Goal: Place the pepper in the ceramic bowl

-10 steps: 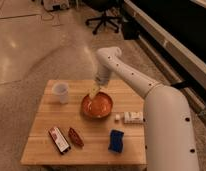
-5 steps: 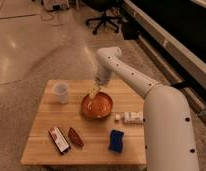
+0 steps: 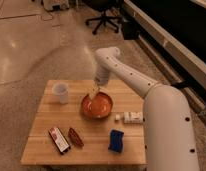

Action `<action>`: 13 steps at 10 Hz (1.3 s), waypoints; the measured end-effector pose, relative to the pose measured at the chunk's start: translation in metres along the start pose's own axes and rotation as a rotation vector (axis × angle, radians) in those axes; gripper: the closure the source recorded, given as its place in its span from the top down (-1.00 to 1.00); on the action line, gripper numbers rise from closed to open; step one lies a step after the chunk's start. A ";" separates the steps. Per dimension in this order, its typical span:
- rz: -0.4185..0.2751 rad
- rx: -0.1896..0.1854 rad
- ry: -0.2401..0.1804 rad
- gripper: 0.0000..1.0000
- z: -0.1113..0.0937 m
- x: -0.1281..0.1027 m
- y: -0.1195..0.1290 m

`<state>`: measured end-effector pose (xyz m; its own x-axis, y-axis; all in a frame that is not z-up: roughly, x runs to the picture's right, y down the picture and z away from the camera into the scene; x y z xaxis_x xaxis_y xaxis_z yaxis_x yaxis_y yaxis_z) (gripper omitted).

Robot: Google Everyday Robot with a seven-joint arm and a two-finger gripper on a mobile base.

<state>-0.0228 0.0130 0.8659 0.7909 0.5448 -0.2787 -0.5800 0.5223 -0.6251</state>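
Worktop: a square pale wooden worktop standing on a shiny beige stone floor.
Cup: a white translucent cup, upright, near the back left corner.
Packet: a flat rectangular red-and-white packet with a black edge, lying at a slant near the front left.
Block: a blue rectangular block at the front right.
Bottle: a small white bottle lying on its side near the right edge, with its white cap pointing left.
Chair: a black wheeled office chair far behind.
Claw: the claw hangs over the worktop's middle, right of the cup.
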 end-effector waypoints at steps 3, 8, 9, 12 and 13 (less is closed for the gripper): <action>-0.105 0.089 -0.014 0.60 0.003 0.006 0.041; -0.169 0.101 -0.009 0.60 0.019 0.060 0.147; -0.178 0.092 0.004 0.60 0.026 0.070 0.164; -0.214 0.078 0.026 0.60 0.055 0.082 0.204; -0.224 0.074 0.033 0.60 0.063 0.082 0.210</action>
<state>-0.0919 0.2089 0.7570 0.9067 0.3887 -0.1638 -0.4013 0.6753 -0.6189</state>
